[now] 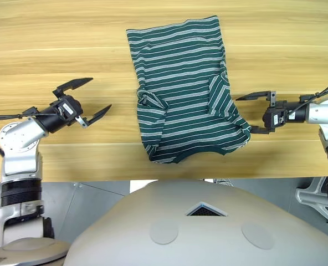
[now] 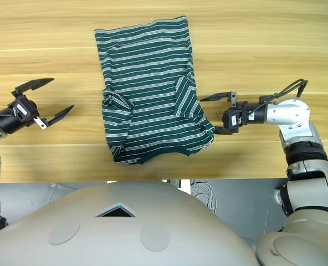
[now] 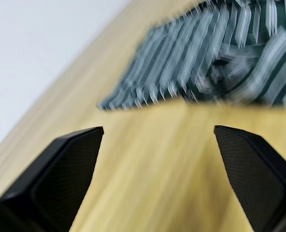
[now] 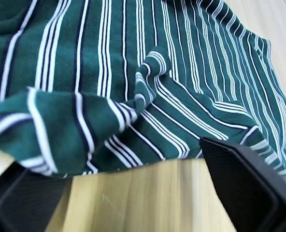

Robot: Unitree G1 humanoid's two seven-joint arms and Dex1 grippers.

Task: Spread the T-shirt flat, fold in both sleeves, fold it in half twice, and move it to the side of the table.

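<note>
In the eye views the striped T-shirt (image 1: 183, 88) lies rumpled in the middle of the wooden table (image 1: 53, 39) above grey floor (image 1: 97, 194), with the left gripper (image 1: 100, 93) wide open well to its left and the right gripper (image 1: 244, 114) wide open at its near right corner, while the left wrist view shows a pale background (image 3: 36, 38) past the table's edge and the right wrist view shows the shoulder and sleeve just before the fingers (image 4: 249, 183).
</note>
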